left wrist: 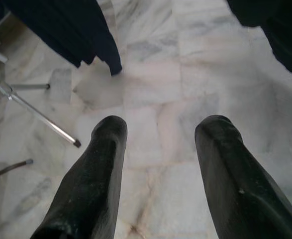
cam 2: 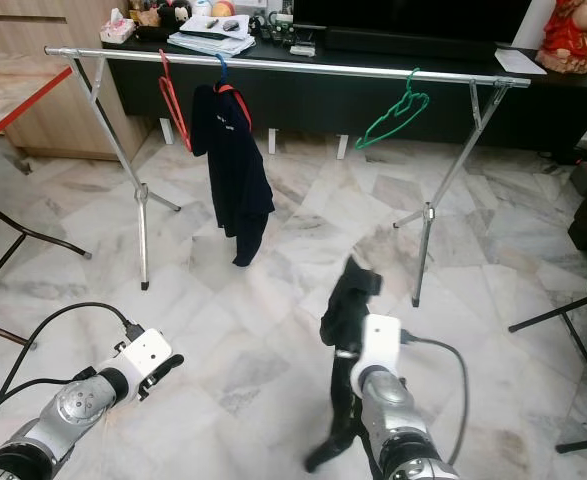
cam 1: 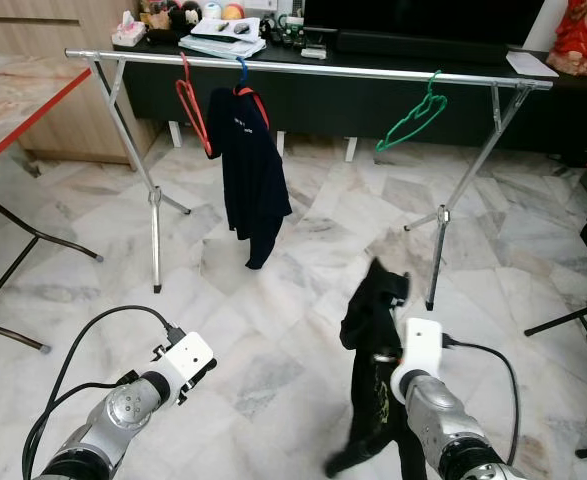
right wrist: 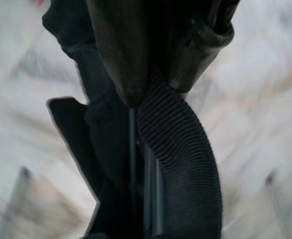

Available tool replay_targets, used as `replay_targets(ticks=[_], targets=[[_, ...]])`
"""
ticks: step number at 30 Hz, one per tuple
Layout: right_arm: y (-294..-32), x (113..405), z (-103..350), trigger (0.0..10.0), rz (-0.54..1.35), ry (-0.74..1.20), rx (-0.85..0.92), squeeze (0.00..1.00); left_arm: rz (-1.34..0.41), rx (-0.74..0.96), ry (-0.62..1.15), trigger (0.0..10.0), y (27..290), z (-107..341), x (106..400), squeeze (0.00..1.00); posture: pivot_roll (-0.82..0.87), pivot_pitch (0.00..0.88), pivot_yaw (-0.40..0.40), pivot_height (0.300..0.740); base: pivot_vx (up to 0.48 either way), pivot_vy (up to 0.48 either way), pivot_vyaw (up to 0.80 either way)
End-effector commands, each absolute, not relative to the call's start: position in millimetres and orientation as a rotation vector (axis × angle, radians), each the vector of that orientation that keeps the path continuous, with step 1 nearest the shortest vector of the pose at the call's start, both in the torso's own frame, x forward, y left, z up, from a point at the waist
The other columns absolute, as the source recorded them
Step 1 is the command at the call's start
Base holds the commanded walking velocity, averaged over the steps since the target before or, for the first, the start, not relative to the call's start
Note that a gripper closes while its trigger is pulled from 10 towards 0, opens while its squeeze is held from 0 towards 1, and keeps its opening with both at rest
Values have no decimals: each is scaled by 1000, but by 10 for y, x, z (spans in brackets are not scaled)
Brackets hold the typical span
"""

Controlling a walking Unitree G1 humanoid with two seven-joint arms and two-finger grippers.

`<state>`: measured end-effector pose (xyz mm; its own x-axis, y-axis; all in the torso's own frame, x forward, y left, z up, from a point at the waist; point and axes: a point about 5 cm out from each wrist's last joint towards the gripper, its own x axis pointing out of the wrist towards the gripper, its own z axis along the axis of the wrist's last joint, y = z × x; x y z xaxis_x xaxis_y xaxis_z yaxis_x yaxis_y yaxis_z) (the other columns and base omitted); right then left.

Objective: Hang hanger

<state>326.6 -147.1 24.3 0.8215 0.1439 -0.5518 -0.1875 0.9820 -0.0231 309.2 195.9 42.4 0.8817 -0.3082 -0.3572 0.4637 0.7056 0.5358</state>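
Right gripper [right wrist: 150, 99] clenched on a black shirt on its hanger [cam 1: 373, 330] before the silver metal clothes rail [cam 1: 303, 68], left gripper [left wrist: 158, 164] spread empty.

My right end effector [cam 1: 381, 352] is buried in the dark garment [cam 1: 373, 330] it carries, so I cannot see the fingertips, and any hanger inside the cloth stays hidden. The garment's lower end runs off the picture at 6 o'clock. In my right wrist view the floor [right wrist: 255, 99] is smeared by blur. The red-edged table [cam 1: 13, 100] is cut off at 9 o'clock. Items on the black cabinet [cam 1: 393, 45] at 12 o'clock are too small to tell.
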Motion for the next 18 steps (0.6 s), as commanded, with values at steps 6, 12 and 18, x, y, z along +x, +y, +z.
replay_targets(ticks=[6,12,18], targets=[[-1578,3224,258,10000,512,597,-488,0,-463,664,262,10000,2029,412,3047,0,8,149,-38,740,0,0,0],[-1733,3152,303,10000,808,605,-712,0,-520,676,287,10000,2059,380,2991,0,22,141,-48,740,0,0,0],[-1844,3166,444,10000,1000,545,-966,0,-606,696,339,10000,2114,338,2912,0,29,134,-60,740,0,0,0]])
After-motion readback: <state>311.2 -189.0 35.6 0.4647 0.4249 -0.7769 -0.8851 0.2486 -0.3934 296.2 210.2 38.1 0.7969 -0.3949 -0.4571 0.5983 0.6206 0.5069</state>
